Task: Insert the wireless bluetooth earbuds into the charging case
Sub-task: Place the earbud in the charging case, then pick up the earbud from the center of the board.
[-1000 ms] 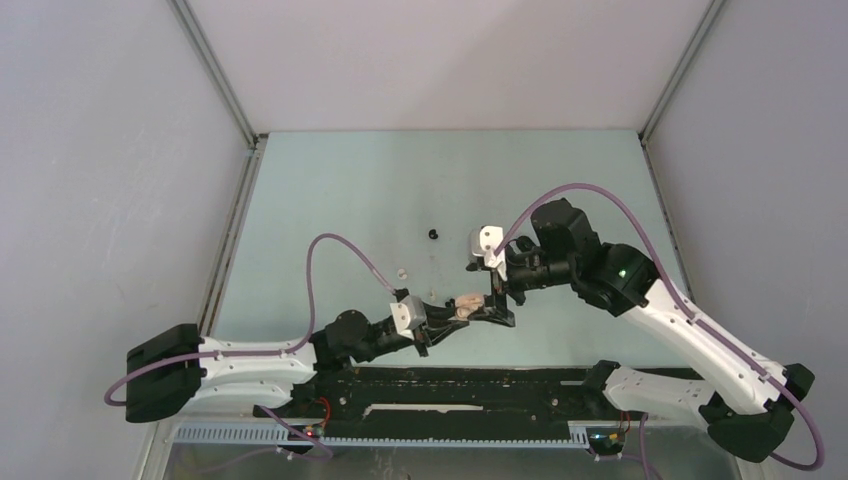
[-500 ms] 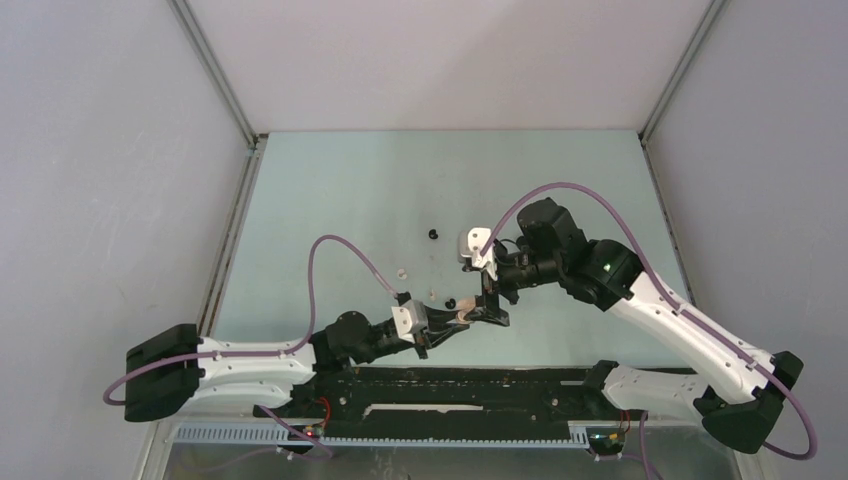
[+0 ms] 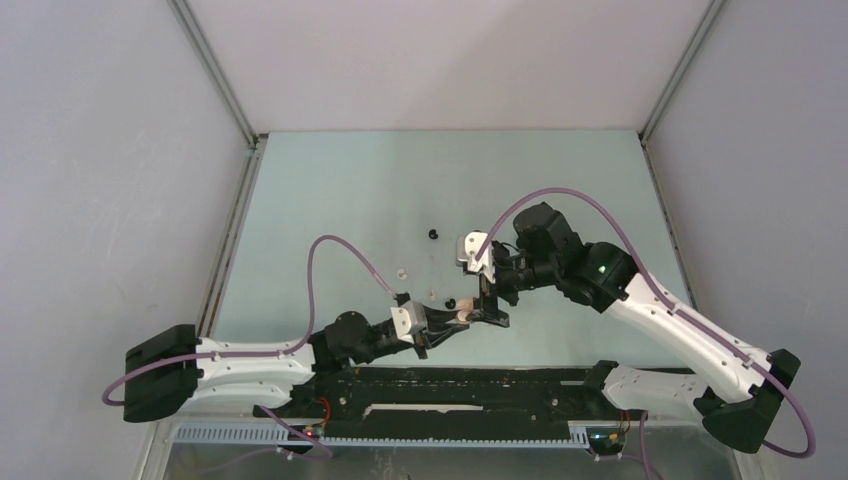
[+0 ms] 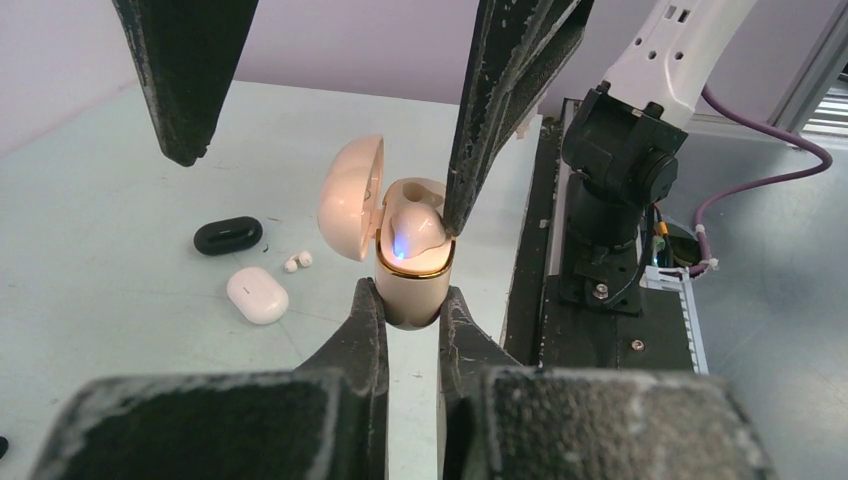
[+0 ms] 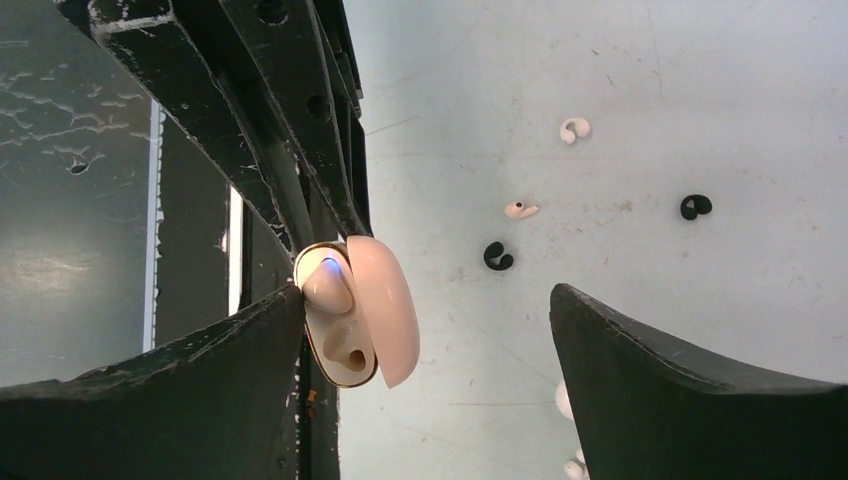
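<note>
The left pincer (image 4: 405, 300) is pressed together on the lower half of the pink charging case (image 4: 410, 285), holding it upright above the desk (image 4: 120, 180) with its lid (image 4: 350, 200) swung open. A pale pink earbud (image 4: 415, 225) sits in one socket with a blue light glowing beside it. The other socket looks empty, though the right finger partly hides it.

The right pincer (image 5: 425, 292) stands spread wide and holds nothing. One finger touches the case rim right beside the seated bud and the other is well clear. Over the last second this arm has moved down slightly and its jaws have opened a little further, which suggests the bud has been let go and is in place.

That would make one pink bud done. Its partner, the loose pink earbud (image 5: 520, 209), lies on the desk near a black earbud (image 5: 497, 256), and is probably the next one to fetch
</note>
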Controlling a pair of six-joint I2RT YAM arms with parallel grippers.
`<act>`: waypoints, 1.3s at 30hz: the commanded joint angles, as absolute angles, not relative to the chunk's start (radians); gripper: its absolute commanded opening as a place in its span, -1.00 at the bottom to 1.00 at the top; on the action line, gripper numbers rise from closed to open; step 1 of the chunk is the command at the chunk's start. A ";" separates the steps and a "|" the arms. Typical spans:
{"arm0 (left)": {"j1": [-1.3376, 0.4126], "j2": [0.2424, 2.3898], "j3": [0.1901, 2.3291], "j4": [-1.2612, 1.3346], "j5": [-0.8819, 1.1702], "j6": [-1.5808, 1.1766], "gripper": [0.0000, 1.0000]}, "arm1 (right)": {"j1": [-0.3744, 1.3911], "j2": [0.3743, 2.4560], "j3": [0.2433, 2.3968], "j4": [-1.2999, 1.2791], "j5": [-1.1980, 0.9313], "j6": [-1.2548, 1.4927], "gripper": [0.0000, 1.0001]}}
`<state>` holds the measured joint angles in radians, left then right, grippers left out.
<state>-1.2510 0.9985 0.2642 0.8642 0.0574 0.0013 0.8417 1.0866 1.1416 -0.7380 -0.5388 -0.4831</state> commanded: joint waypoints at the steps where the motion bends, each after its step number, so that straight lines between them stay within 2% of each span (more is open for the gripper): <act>1: -1.258 0.979 0.298 0.903 0.074 0.026 -0.99 | 0.829 1.083 1.141 -0.706 -0.492 -0.489 0.88; 7: -1.258 0.979 0.296 0.902 0.071 0.026 -0.99 | 0.825 1.066 1.141 -0.732 -0.526 -0.499 0.89; 14: -1.258 0.960 0.272 0.902 0.039 0.010 -0.99 | 0.787 0.978 1.230 -0.829 -0.773 -0.530 0.95; 18: -1.258 0.945 0.258 0.897 0.009 0.008 -0.99 | 0.674 0.960 1.261 -0.867 -0.818 -0.495 0.95; 23: -1.258 0.918 0.258 0.838 -0.076 -0.042 -1.00 | 0.451 1.006 1.229 -0.900 -0.922 -0.469 0.88; 28: -1.259 0.795 0.248 0.683 -0.260 -0.083 -1.00 | 0.327 1.098 1.217 -0.882 -0.896 -0.444 0.69; 30: -1.258 0.730 0.240 0.608 -0.323 -0.098 -0.99 | 0.306 1.137 1.202 -0.865 -0.859 -0.444 0.47; 32: -1.258 0.668 0.229 0.545 -0.381 -0.118 -1.00 | 0.311 1.170 1.161 -0.827 -0.860 -0.482 0.11; 34: -1.256 0.607 0.214 0.485 -0.430 -0.138 -0.99 | 0.336 1.195 1.100 -0.747 -0.848 -0.501 -0.09; 39: -1.258 0.445 0.201 0.338 -0.494 -0.196 -0.99 | 0.474 1.253 0.943 -0.448 -0.660 -0.471 -0.23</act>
